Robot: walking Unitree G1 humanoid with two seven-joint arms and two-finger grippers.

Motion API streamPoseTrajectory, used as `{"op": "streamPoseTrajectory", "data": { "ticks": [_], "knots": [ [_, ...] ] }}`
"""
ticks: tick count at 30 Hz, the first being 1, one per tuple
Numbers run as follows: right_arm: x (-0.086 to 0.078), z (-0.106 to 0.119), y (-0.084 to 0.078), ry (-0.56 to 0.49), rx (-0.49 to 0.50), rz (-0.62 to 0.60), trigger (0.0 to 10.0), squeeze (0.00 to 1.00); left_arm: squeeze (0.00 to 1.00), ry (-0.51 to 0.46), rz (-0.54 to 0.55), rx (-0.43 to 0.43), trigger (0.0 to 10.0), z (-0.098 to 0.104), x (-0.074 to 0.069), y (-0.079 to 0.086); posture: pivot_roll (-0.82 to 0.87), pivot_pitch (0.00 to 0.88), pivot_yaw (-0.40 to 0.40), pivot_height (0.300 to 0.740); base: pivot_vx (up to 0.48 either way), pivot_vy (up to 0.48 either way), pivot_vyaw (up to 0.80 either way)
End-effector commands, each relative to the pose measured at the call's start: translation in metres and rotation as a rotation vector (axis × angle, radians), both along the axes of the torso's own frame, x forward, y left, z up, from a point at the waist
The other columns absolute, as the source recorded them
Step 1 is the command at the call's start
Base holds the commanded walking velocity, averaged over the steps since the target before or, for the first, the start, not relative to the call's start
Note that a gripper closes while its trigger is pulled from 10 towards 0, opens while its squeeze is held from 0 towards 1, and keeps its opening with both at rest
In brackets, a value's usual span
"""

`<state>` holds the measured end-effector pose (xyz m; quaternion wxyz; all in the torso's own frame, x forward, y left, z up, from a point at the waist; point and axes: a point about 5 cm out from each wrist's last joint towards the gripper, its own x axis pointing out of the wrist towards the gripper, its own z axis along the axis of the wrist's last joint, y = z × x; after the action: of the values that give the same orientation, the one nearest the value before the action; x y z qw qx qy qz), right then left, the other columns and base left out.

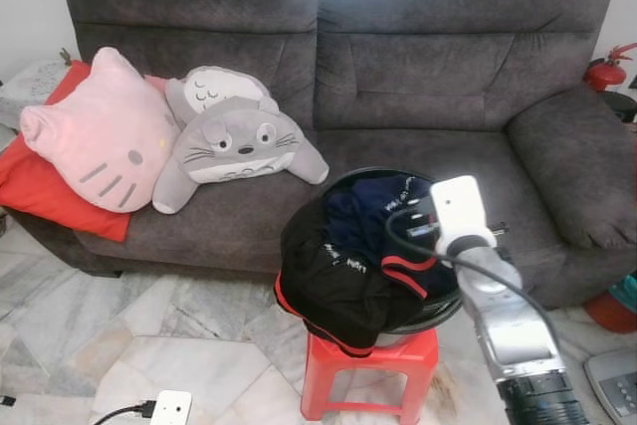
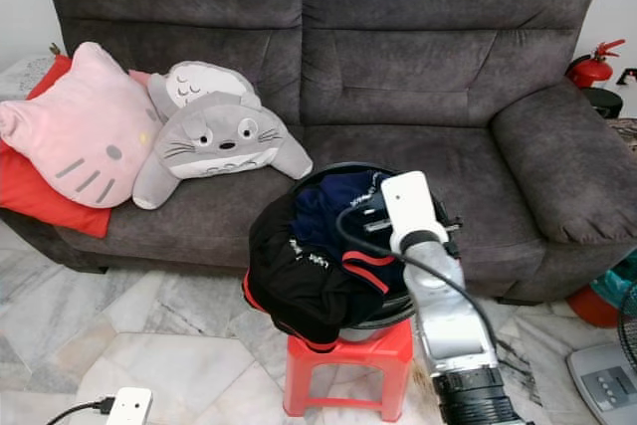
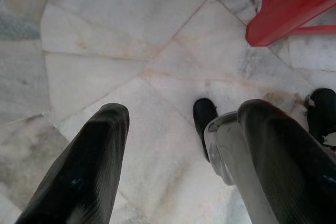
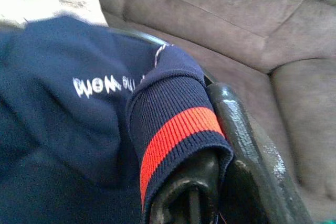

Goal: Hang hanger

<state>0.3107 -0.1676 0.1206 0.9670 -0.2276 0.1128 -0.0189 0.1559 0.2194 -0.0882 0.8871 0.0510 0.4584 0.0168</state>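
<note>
Right end effector (image 4: 215, 177) – reaches into the basin (image 1: 438, 318) of clothes (image 1: 338, 281) on the red stool (image 1: 398, 357). A navy cuff (image 4: 173, 129) with a red stripe is draped over one finger (image 4: 184, 200); the second finger (image 4: 247, 145) lies just beside it, on the outside of the cuff. Whether the pair is pinching the cuff cannot be told. The rest of the navy garment (image 4: 63, 103) lies to the left of the end effector, and a black garment (image 1: 318, 256) hangs over the basin rim on the side away from it. The sofa (image 1: 448, 77) stands beyond the end effector.

Whether a hanger lies among the clothes cannot be told.

Left end effector (image 3: 184, 114) – hangs low over the marble floor (image 3: 105, 51), fingers spread, holding nothing. A stool leg (image 3: 294, 9) stands near, ahead of it.
</note>
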Motion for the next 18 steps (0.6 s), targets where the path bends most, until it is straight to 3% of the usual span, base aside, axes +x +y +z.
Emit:
{"op": "streamPoseTrajectory", "data": {
  "ticks": [1,4,7,10,11,13,14,15,16,18],
  "knots": [
    [-0.003,0.000,-0.003,-0.014,-0.071,-0.033,10.0,0.00,0.00,-0.001,0.001,0.006,10.0,0.000,-0.003,0.005,-0.12,0.000,0.049,0.740,0.000,0.000,0.00],
    [-0.005,0.001,-0.002,-0.025,-0.109,-0.038,10.0,0.00,0.00,0.000,-0.001,0.006,10.0,0.000,-0.003,0.005,-0.12,0.000,0.051,0.740,0.000,0.000,0.00],
    [-0.012,0.013,-0.003,-0.159,-0.435,-0.044,10.0,0.00,0.00,0.000,-0.003,0.002,10.0,0.000,-0.004,0.006,-0.12,0.000,0.053,0.740,0.000,0.000,0.00],
    [-0.016,0.003,-0.011,-0.133,-0.410,-0.109,10.0,0.00,0.00,0.001,-0.005,0.001,10.0,0.000,-0.004,0.006,-0.12,0.000,0.055,0.740,0.000,0.000,0.00],
    [-0.021,-0.017,-0.029,-0.041,-0.308,-0.220,10.0,0.00,0.00,0.002,-0.007,0.001,10.0,0.000,-0.004,0.006,-0.12,0.000,0.057,0.740,0.000,0.000,0.00],
    [-0.024,-0.028,-0.039,0.008,-0.252,-0.284,10.0,0.00,0.00,0.003,-0.008,0.001,10.0,0.000,-0.004,0.006,-0.12,0.000,0.057,0.740,0.000,0.000,0.00],
    [-0.024,-0.029,-0.047,0.009,-0.449,-0.256,10.0,0.00,0.00,0.002,-0.008,0.001,10.0,0.000,-0.004,0.006,-0.12,0.000,0.057,0.740,0.000,0.000,0.00],
    [-0.023,-0.029,-0.050,-0.001,-0.548,-0.232,10.0,0.00,0.00,0.001,-0.008,0.001,10.0,0.000,-0.004,0.006,-0.12,0.000,0.057,0.740,0.000,0.000,0.00],
    [-0.020,-0.026,-0.053,-0.014,-0.825,-0.108,10.0,0.00,0.00,0.000,-0.008,0.002,10.0,0.000,-0.004,0.007,-0.12,0.000,0.056,0.740,0.000,0.000,0.00],
    [-0.020,-0.026,-0.054,-0.010,-0.870,-0.085,10.0,0.00,0.00,0.000,-0.008,0.002,10.0,0.000,-0.003,0.007,-0.12,0.000,0.058,0.740,0.000,0.000,0.00]
  ]
}}
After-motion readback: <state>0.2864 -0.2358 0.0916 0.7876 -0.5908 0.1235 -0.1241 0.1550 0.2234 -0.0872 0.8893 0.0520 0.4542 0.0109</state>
